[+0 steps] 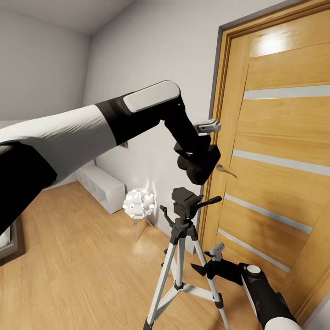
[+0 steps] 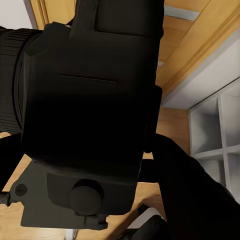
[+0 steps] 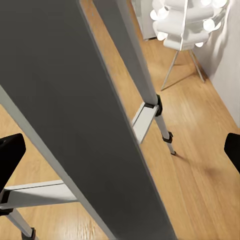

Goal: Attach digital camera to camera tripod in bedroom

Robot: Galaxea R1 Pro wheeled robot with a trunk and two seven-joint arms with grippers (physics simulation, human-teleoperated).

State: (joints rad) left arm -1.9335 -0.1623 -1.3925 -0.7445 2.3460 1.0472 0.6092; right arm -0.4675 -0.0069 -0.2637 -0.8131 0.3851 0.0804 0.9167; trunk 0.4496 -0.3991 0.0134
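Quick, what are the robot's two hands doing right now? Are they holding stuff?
Left gripper: closed on the digital camera, just above the camera tripod head.
Right gripper: open, holding nothing, down by the tripod's legs.

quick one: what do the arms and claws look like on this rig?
In the head view, the left arm has a white forearm shell, then black glossy links with a pale grey rounded plate on the upper link. A small grey block sits near its black wrist. The right arm is black with a white section and a white round cap; its claw is black. No cables or markings visible.
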